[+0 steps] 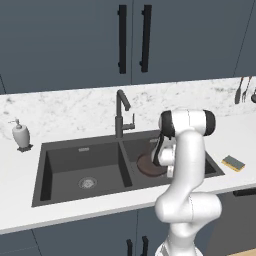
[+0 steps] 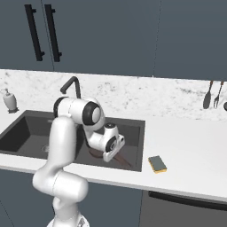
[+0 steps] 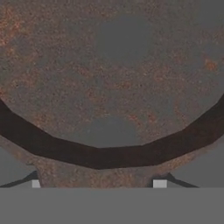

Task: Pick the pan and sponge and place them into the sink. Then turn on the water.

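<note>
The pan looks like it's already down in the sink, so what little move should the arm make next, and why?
Probably lift the gripper straight up out of the basin. The pan already lies in the right basin of the sink, and in the hand view the jaws stand open to either side of its handle. The sponge waits on the counter to the right.

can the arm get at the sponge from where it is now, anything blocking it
Probably yes. The sponge lies alone on the counter just right of the sink; nothing stands around it. The gripper is down over the pan in the right basin and must lift out first.
</note>
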Robot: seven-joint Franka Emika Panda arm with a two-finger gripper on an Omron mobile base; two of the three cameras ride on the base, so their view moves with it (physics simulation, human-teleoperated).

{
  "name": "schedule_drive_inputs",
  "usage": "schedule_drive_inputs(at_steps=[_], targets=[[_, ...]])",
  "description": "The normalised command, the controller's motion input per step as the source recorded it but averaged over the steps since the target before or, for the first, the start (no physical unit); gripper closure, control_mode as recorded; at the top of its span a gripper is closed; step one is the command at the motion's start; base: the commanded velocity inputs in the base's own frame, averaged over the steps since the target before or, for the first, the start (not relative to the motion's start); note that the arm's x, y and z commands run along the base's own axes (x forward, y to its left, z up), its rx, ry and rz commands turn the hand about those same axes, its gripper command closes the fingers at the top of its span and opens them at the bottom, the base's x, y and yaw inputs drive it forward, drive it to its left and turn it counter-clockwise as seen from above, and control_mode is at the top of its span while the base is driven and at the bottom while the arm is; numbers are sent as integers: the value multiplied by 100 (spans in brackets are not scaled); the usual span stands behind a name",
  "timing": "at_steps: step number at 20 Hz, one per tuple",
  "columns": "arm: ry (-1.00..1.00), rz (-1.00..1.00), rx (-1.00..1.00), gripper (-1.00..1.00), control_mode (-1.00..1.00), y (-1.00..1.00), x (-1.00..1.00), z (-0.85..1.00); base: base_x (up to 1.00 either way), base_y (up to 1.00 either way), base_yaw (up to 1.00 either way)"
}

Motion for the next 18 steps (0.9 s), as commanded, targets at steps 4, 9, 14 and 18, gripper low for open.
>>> schedule_drive_inputs(at_steps=[4,9,14,18], targets=[[0,6,0,100,-100,12,16,-47,0,0,0],[0,4,0,100,-100,21,19,-38,0,0,0],[2,3,0,100,-100,27,31,-29,0,0,0],[1,2,0,-100,-100,27,30,-29,0,0,0]])
